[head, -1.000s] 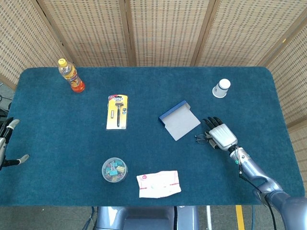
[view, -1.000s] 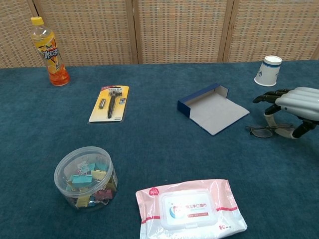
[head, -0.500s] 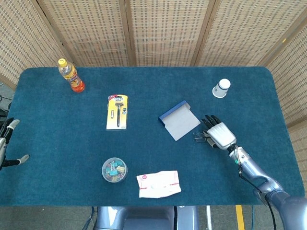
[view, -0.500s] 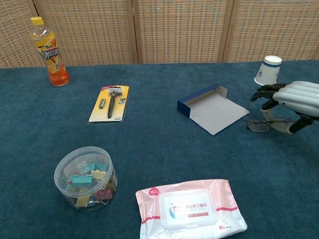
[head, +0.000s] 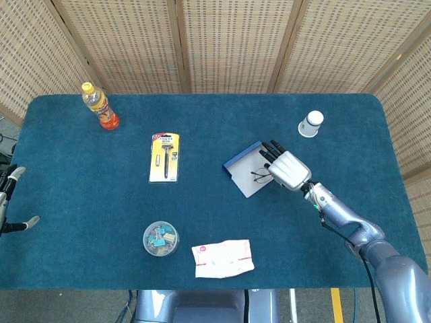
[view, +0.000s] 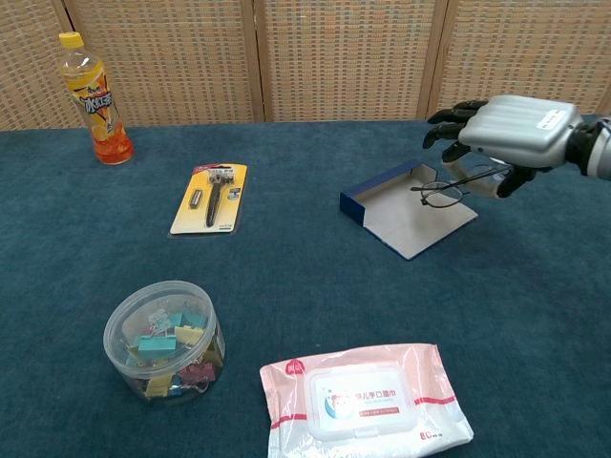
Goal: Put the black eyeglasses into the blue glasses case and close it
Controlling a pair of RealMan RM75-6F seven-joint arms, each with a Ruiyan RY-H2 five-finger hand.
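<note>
Two robot hands are on my rig; the landmark is the blue glasses case (head: 251, 169), which lies open on the counter (head: 81, 168), grey lining upward and blue wall along its far-left edge. The right robot hand (head: 288, 169) hangs palm-down above the case's right side, its fingers (view: 449, 116) curled over the black eyeglasses (view: 452, 187), which it grips lifted clear of the case, above the lining. The left robot hand (head: 9, 202) shows only at the counter's left edge in the head view, far left of the case; I see pale tips apart and nothing held, but most of it lies out of frame.

Left of the case lies a yellow razor pack (head: 165, 157). Far to the left of the case, near the counter's back edge, stands an orange drink bottle (view: 91, 99). Behind and to the right of the case sits a white paper cup (head: 310, 124), upside down. In front and left of the case stands a clear tub of binder clips (view: 164, 340); in front of the case lies a pink wet-wipes pack (view: 368, 404).
</note>
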